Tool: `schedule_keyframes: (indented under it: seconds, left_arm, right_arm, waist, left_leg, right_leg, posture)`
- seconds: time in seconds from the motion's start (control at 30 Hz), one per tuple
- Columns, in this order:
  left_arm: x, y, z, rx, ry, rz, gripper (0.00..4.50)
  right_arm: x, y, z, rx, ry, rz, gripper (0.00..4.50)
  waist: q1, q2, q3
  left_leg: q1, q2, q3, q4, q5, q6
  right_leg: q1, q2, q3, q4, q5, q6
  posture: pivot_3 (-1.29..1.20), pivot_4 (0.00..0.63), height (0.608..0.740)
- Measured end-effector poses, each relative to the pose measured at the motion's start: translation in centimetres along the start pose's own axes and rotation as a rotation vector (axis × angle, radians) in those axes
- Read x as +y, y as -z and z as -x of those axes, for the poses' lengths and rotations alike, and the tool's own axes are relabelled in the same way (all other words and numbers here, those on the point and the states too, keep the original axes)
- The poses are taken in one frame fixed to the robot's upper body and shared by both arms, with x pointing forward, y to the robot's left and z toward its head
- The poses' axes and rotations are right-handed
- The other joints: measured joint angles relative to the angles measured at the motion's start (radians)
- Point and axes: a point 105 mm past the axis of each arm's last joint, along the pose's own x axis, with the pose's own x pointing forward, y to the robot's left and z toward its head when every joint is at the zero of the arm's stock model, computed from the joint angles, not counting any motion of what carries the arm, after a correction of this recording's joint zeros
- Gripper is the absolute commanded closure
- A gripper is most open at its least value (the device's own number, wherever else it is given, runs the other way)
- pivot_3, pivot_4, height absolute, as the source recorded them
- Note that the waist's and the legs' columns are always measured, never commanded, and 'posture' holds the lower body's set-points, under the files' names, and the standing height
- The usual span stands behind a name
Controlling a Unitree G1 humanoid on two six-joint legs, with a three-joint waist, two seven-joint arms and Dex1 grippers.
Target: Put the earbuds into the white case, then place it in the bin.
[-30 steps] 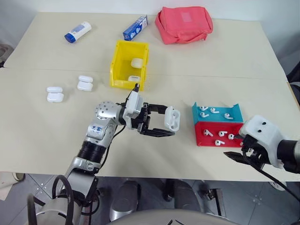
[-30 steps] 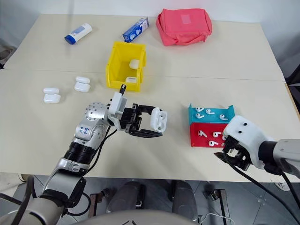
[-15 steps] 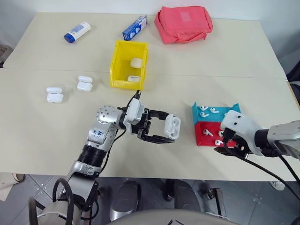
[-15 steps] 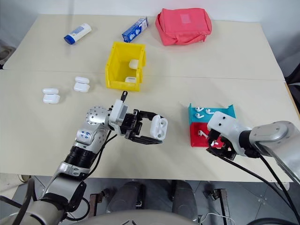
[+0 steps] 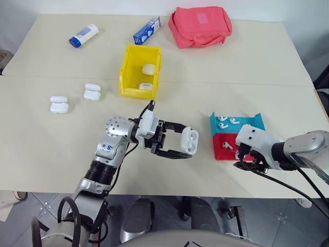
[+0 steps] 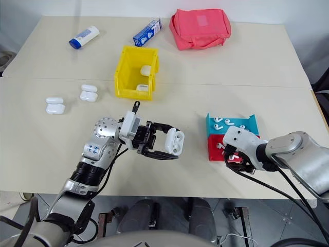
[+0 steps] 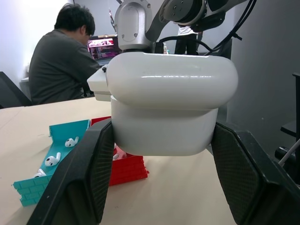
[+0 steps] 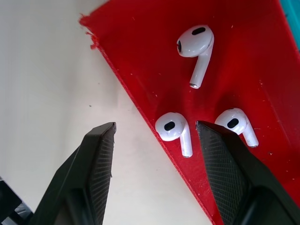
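Note:
My left gripper (image 5: 185, 142) is shut on the white case (image 5: 189, 140), holding it above the table's front middle with its lid raised. In the left wrist view the white case (image 7: 171, 105) sits between both black fingers (image 7: 89, 178). To the right, my right gripper (image 5: 245, 161) points down at the front edge of the red tray (image 5: 224, 153). Its fingers (image 8: 101, 159) stand open around an earbud (image 8: 173, 127) lying at the tray's edge; two other earbuds (image 8: 194, 44) lie close by. The yellow bin (image 5: 128, 67) stands further back with two white cases (image 5: 149, 68) in it.
A teal tray (image 5: 254, 122) holding several earbuds adjoins the red one. Two open white cases (image 5: 93, 91) lie at the left. At the back lie a white-and-blue tube (image 5: 85, 35), a blue carton (image 5: 147, 30) and a red pouch (image 5: 201, 25). A seated person (image 7: 61, 61) is behind the table.
My right gripper has sunk closer to the red tray's front edge. The left gripper has kept still with the case.

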Motion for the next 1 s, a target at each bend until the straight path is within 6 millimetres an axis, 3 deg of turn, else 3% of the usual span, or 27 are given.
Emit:
schedule_keyframes:
  seconds: [1.0]
  left_arm:
    - [0.0,-0.43,0.09,0.015,-0.012,-0.02,1.74]
  right_arm:
    - [-0.63,-0.18,-0.88,-0.019,0.0,0.04,1.68]
  waist:
    - [-0.014,0.001,0.0]
  left_leg:
    - [0.0,0.0,0.0,0.0,0.0,0.0]
  right_leg:
    - [0.0,0.0,0.0,0.002,0.001,0.001]
  posture:
    - [0.0,0.15,0.74]
